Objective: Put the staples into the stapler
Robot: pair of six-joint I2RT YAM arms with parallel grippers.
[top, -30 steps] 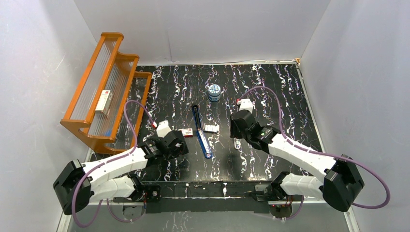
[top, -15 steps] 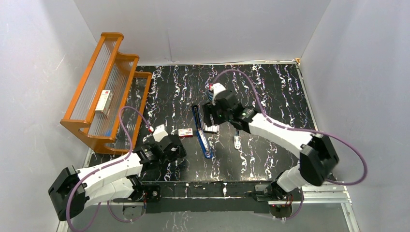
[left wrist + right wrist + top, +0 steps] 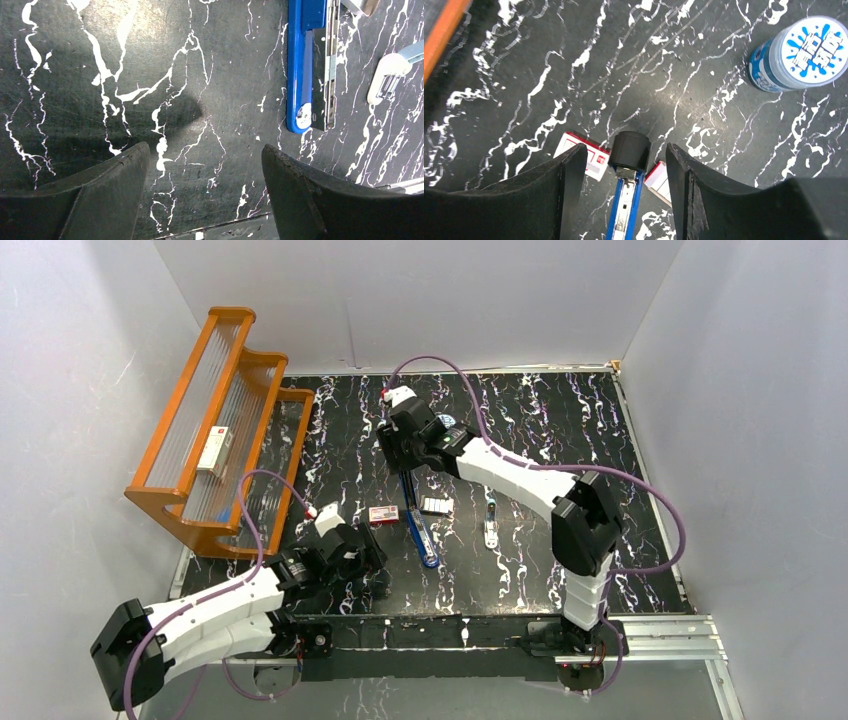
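Observation:
The blue stapler (image 3: 416, 518) lies lengthwise mid-table, its black end at the far side and its metal rail exposed. The red-and-white staple box (image 3: 383, 514) lies just left of it. A pale tray of staples (image 3: 436, 505) lies just right of it. My right gripper (image 3: 401, 454) is open above the stapler's black end (image 3: 629, 149), which sits between its fingers, with the box (image 3: 592, 159) and tray (image 3: 658, 179) to either side. My left gripper (image 3: 366, 552) is open and empty over bare table near the stapler's near end (image 3: 300, 70).
An orange rack (image 3: 215, 420) stands at the far left and holds a long white box (image 3: 213, 450). A blue-and-white jar (image 3: 796, 52) stands behind the stapler. A small white and light-blue tool (image 3: 490, 525) lies right of the tray.
My right arm has swung from the right side of the table leftward and farther out, ending over the stapler's black end. My left arm has drawn back slightly toward the near edge.

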